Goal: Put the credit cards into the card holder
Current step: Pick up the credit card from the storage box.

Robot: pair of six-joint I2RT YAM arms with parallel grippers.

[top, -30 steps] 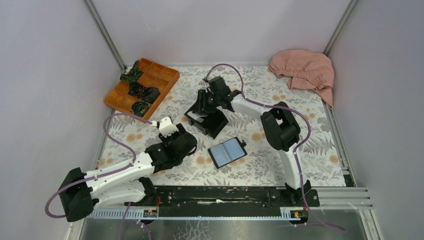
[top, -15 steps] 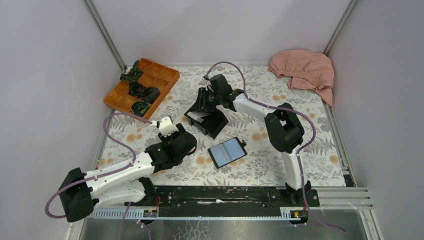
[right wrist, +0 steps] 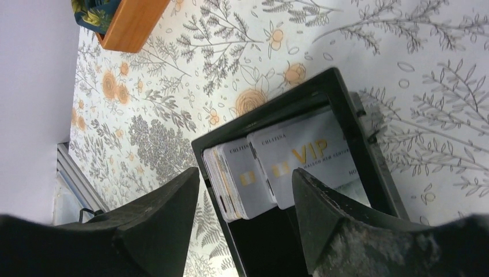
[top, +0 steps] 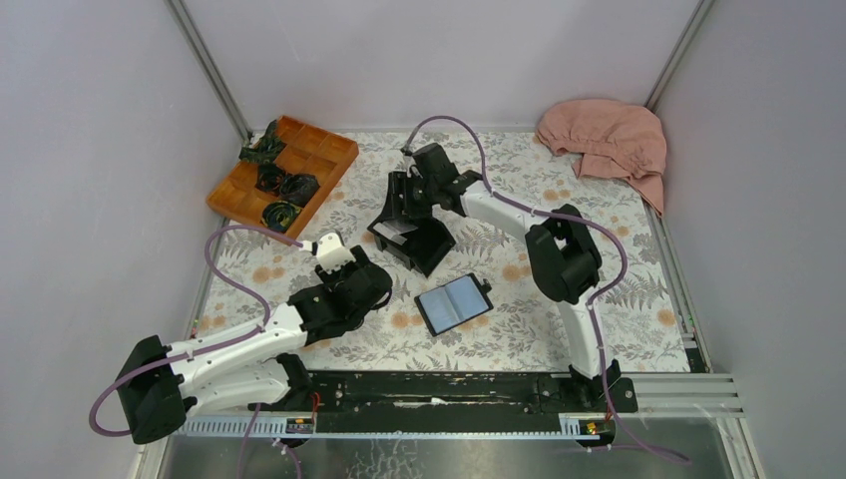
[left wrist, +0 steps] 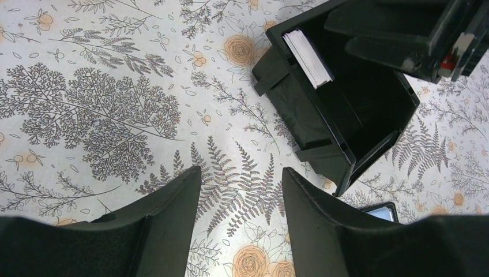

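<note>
The credit cards (right wrist: pixel 245 176) are pale grey and stand as a stack in the black open-topped box (right wrist: pixel 271 101), with a "VIP" card (right wrist: pixel 314 154) leaning beside them. In the left wrist view the credit cards (left wrist: pixel 308 57) show as a white stack edge. My right gripper (right wrist: pixel 245 173) hangs open just above the box (top: pixel 414 239), its fingers on either side of the stack and holding nothing. The card holder (top: pixel 454 304) lies open on the table, blue-grey pockets up. My left gripper (left wrist: pixel 241 173) is open and empty over the flowered cloth, to the near left of the box (left wrist: pixel 346 115).
An orange wooden tray (top: pixel 284 170) with dark bundles sits at the back left. A pink cloth (top: pixel 609 140) lies at the back right. Grey walls close in both sides.
My right gripper has shifted a little left and farther back over the box, and its jaws look wider. The left arm, card holder and box have not moved.
</note>
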